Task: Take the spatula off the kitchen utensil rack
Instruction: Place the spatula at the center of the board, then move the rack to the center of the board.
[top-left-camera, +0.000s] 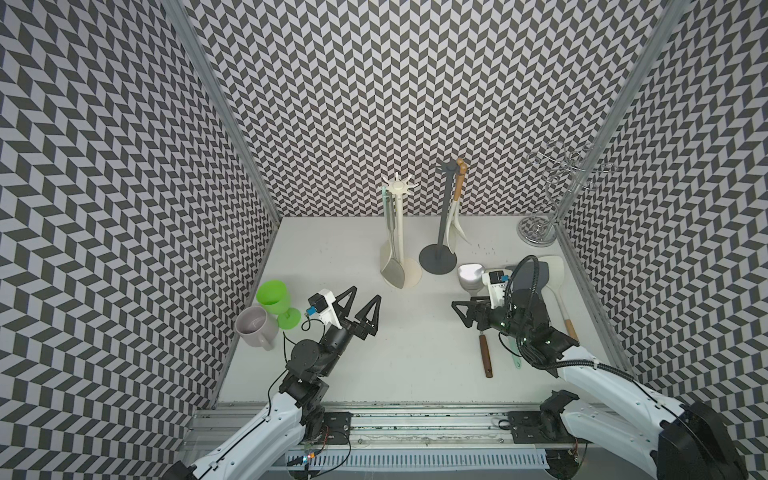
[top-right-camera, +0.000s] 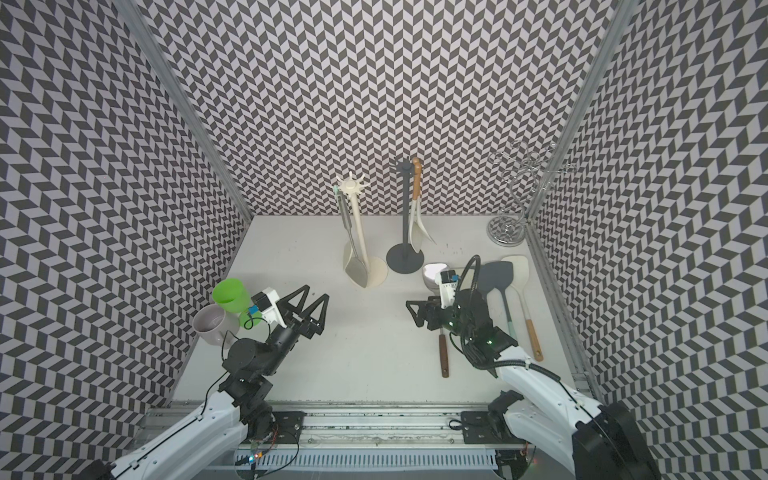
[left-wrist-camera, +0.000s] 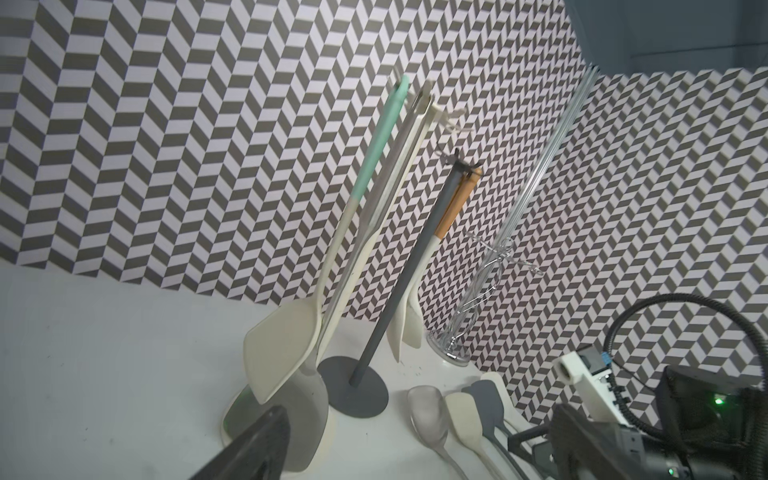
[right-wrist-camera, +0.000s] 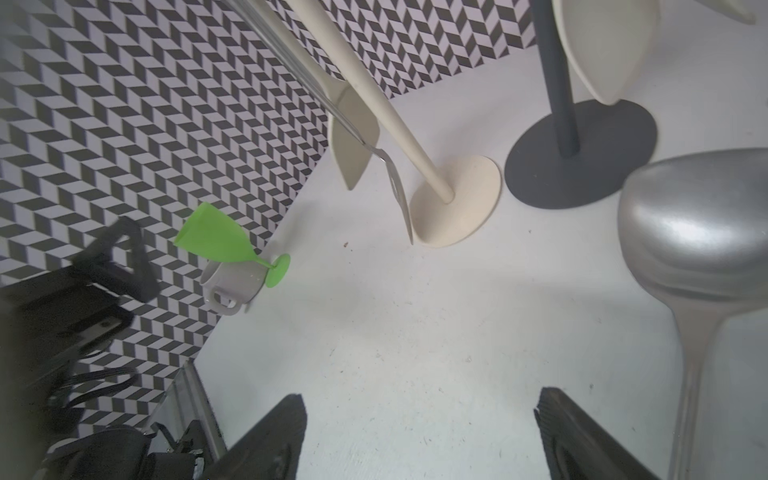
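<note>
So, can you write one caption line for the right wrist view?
Right gripper, jaws open, above the table; spoon nearby, cream rack and grey rack beyond.

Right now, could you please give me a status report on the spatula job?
Left hand open, right hand open, both empty. Mint-handled spatula hangs on cream rack, steel spatula beside it. Dark grey rack stands close by.

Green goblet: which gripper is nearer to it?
Left. The left gripper is just beside the goblet; the right gripper is far off, by the spoon.
</note>
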